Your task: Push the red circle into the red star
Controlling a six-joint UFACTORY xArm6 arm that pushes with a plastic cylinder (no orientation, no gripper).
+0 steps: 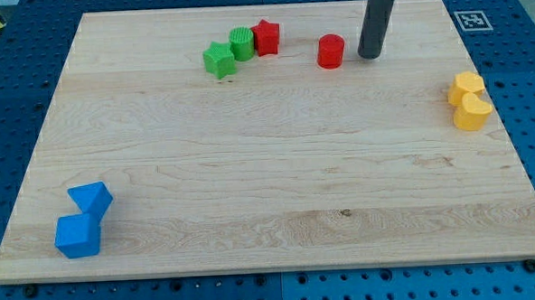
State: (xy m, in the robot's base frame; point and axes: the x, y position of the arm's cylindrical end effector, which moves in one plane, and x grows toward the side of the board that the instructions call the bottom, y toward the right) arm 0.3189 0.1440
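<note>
The red circle (331,51) stands near the view's top, right of centre. The red star (265,37) lies to its left, with a gap of bare wood between them. The star touches a green circle (242,43), which touches a green star (219,60). My tip (370,54) rests on the board just right of the red circle, a small gap apart from it.
Two yellow blocks (469,100) sit together at the view's right edge. Two blue blocks (83,221) sit together at the bottom left. The wooden board (268,168) lies on a blue pegboard table. A marker tag (471,20) is at the top right.
</note>
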